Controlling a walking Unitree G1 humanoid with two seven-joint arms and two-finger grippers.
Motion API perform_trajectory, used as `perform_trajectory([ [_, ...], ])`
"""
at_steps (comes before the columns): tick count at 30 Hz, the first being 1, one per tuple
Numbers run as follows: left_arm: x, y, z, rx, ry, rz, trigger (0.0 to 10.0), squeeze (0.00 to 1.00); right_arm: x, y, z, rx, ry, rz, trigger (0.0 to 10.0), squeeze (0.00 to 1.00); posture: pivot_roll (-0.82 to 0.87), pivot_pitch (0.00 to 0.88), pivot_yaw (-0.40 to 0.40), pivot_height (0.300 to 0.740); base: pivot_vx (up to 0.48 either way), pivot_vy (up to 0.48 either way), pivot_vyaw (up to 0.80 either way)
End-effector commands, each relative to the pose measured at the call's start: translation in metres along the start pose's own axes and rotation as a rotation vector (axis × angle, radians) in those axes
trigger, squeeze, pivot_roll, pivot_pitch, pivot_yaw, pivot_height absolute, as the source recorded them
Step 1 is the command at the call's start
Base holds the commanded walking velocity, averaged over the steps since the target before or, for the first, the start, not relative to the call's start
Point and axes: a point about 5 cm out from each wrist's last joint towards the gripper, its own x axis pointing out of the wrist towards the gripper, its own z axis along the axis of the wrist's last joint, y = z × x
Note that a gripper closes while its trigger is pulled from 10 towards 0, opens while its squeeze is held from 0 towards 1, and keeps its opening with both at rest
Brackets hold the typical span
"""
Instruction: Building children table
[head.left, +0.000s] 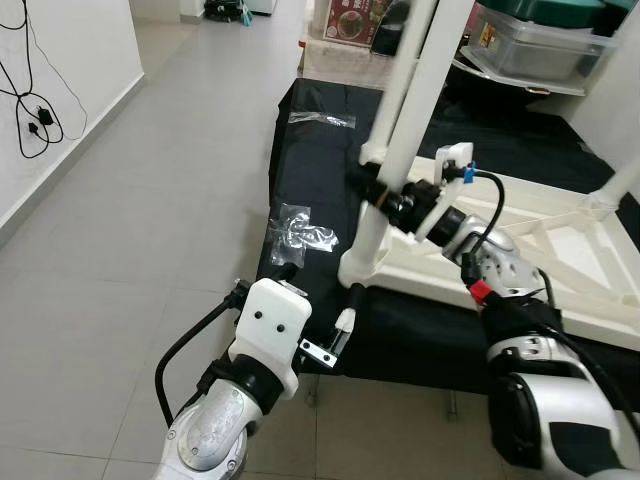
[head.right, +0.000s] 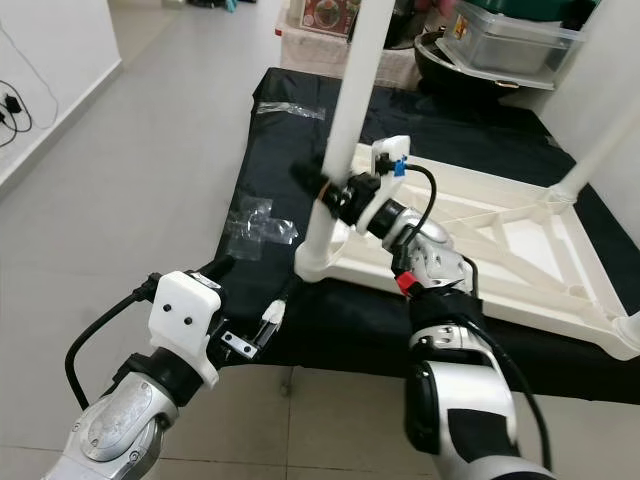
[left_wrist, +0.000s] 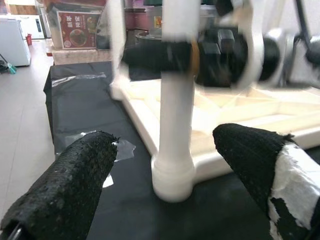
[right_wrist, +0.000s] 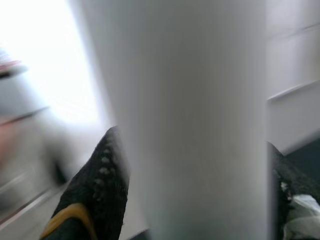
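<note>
Up front in the eye views, the right gripper (head.left: 372, 188) clenches the near-left white leg (head.left: 392, 150) of the upturned white table (head.left: 560, 240) on a black sheet (head.left: 310, 170) over grey tiles, while the left wrist view shows the left gripper (left_wrist: 165, 175) released, fingers apart near that leg's foot.

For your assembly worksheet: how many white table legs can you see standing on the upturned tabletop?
3. One white tubular leg at the near-left corner, with the right gripper around it; one at the far-right corner; one base at the near-right edge. A fourth may be hidden.
</note>
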Motion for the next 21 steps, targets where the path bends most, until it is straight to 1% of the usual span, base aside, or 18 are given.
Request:
perform_trajectory([
  [1, 0.0, -0.002, 0.0, 0.002, 0.002, -0.008, 10.0, 0.0, 0.013, 0.013, -0.02, 0.063, 0.087, 0.172, 10.0, 0.0, 0.14, 0.109, -0.147, 0.74, 0.0, 0.0, 0.0],
  [3, 0.0, -0.002, 0.0, 0.001, 0.002, -0.01, 10.0, 0.0, 0.025, 0.018, -0.026, 0.068, 0.129, 0.233, 10.0, 0.0, 0.15, 0.11, -0.147, 0.74, 0.0, 0.0, 0.0],
  [4, 0.0, -0.002, 0.0, 0.001, 0.002, -0.01, 10.0, 0.0, 0.025, 0.018, -0.026, 0.068, 0.129, 0.233, 10.0, 0.0, 0.15, 0.11, -0.147, 0.74, 0.0, 0.0, 0.0],
  [5, 0.0, -0.002, 0.0, 0.001, 0.001, -0.01, 10.0, 0.0, 0.03, 0.02, -0.028, 0.058, 0.146, 0.253, 10.0, 0.0, 0.15, 0.11, -0.147, 0.74, 0.0, 0.0, 0.0],
  [6, 0.0, -0.002, 0.0, 0.002, 0.002, -0.01, 10.0, 0.0, 0.035, 0.02, -0.029, 0.034, 0.15, 0.237, 0.0, 0.0, 0.15, 0.11, -0.148, 0.74, 0.0, 0.0, 0.0],
  [7, 0.0, -0.002, 0.0, 0.002, 0.002, -0.01, 10.0, 0.0, 0.035, 0.02, -0.029, 0.034, 0.15, 0.237, 0.0, 0.0, 0.15, 0.11, -0.148, 0.74, 0.0, 0.0, 0.0],
  [8, 0.0, -0.002, 0.0, 0.002, 0.002, -0.01, 10.0, 0.0, 0.04, 0.019, -0.028, 0.018, 0.145, 0.223, 0.0, 0.0, 0.15, 0.111, -0.147, 0.74, 0.0, 0.0, 0.0],
  [10, 0.0, -0.002, 0.0, 0.002, 0.002, -0.01, 10.0, 0.0, 0.04, 0.019, -0.028, 0.018, 0.145, 0.223, 0.0, 0.0, 0.15, 0.111, -0.147, 0.74, 0.0, 0.0, 0.0],
  [12, 0.0, -0.002, 0.0, 0.003, 0.002, -0.01, 10.0, 0.0, 0.049, 0.014, -0.021, -0.035, 0.087, 0.099, 0.0, 0.0, 0.14, 0.111, -0.149, 0.74, 0.0, 0.0, 0.0],
  [13, 0.0, -0.002, 0.0, 0.003, 0.002, -0.01, 10.0, 0.0, 0.049, 0.014, -0.021, -0.035, 0.087, 0.099, 0.0, 0.0, 0.14, 0.111, -0.149, 0.74, 0.0, 0.0, 0.0],
  [14, 0.0, -0.002, 0.001, 0.003, 0.002, -0.01, 10.0, 0.0, 0.05, 0.012, -0.019, -0.055, 0.067, 0.061, 0.0, 0.0, 0.14, 0.111, -0.149, 0.74, 0.0, 0.0, 0.0],
  [15, 0.0, -0.002, 0.0, 0.002, 0.002, -0.009, 10.0, 0.0, 0.051, 0.007, -0.013, -0.073, 0.03, -0.02, 0.0, 0.0, 0.14, 0.109, -0.146, 0.74, 0.0, 0.0, 0.0],
  [16, 0.0, -0.002, 0.0, 0.002, 0.002, -0.009, 10.0, 0.0, 0.051, 0.007, -0.013, -0.073, 0.03, -0.02, 0.0, 0.0, 0.14, 0.109, -0.146, 0.74, 0.0, 0.0, 0.0],
  [17, 0.0, -0.002, 0.0, 0.002, 0.003, -0.01, 10.0, 0.0, 0.051, 0.001, -0.011, -0.077, 0.012, -0.129, 0.0, 0.0, 0.14, 0.109, -0.146, 0.74, 0.0, 0.0, 0.0],
  [18, 0.0, -0.002, 0.0, 0.002, 0.003, -0.01, 10.0, 0.0, 0.051, 0.001, -0.011, -0.077, 0.012, -0.129, 0.0, 0.0, 0.14, 0.109, -0.146, 0.74, 0.0, 0.0, 0.0],
  [19, -0.001, -0.003, 0.0, 0.001, 0.003, -0.011, 10.0, 0.0, 0.049, -0.009, -0.009, -0.096, -0.002, -0.341, 0.0, 0.0, 0.14, 0.102, -0.148, 0.74, 0.0, 0.0, 0.0],
  [20, -0.001, -0.003, 0.0, 0.0, 0.003, -0.012, 10.0, 0.0, 0.042, -0.021, -0.009, -0.155, 0.012, -0.595, 0.0, 0.0, 0.14, 0.101, -0.148, 0.74, 0.0, 0.0, 0.0],
  [21, -0.001, -0.003, 0.0, 0.0, 0.003, -0.012, 10.0, 0.0, 0.042, -0.021, -0.009, -0.155, 0.012, -0.595, 0.0, 0.0, 0.14, 0.101, -0.148, 0.74, 0.0, 0.0, 0.0],
])
